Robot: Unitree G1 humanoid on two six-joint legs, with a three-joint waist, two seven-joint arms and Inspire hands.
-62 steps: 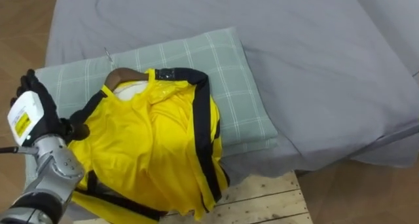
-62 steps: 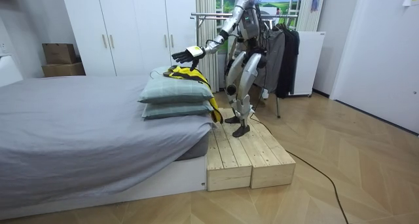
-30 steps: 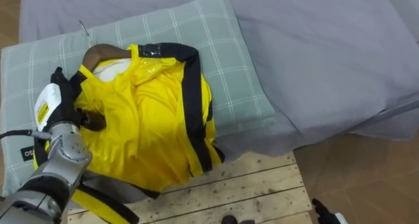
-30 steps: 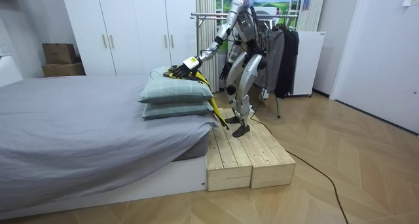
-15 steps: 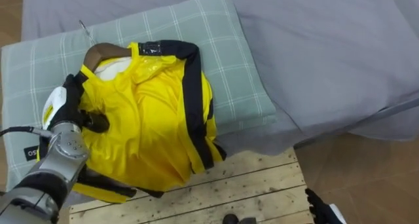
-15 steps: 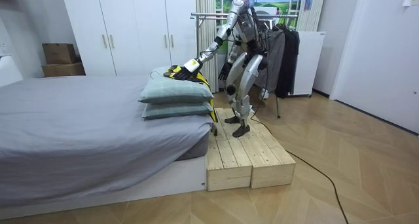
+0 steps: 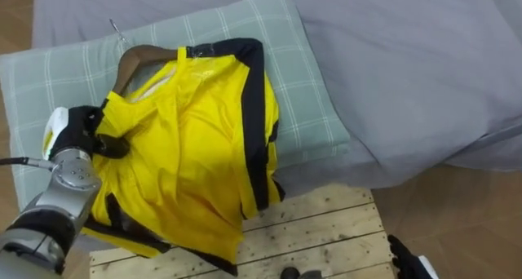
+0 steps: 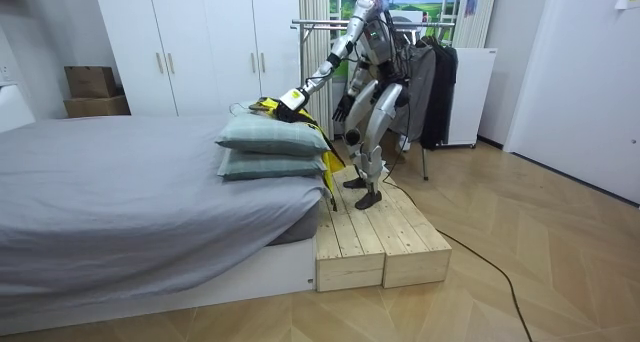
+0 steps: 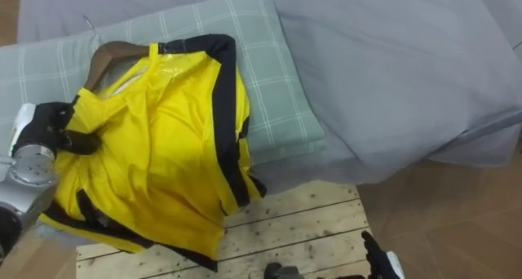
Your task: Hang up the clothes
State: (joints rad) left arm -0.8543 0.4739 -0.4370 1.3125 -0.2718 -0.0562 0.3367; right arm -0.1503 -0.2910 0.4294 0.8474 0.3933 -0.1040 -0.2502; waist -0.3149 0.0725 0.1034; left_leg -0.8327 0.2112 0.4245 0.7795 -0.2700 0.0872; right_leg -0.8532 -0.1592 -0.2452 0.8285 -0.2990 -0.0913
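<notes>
1. Five o'clock: our right hand [image 7: 408, 260]; it is open.
2. Nine o'clock: our left hand [image 7: 80, 130] clutches the yellow jersey [image 7: 196, 148] on the checked pillow [image 7: 310, 108].
3. Eleven o'clock: the wooden hanger [image 7: 143, 55] is, we judge, the surer hold; the cloth looks light, limp, slippery.

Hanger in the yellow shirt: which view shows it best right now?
The left eye view: the wooden hanger shows its hook and one arm bare above the collar of the yellow shirt. The right eye view shows the same. In the room view it is too small to make out.
</notes>
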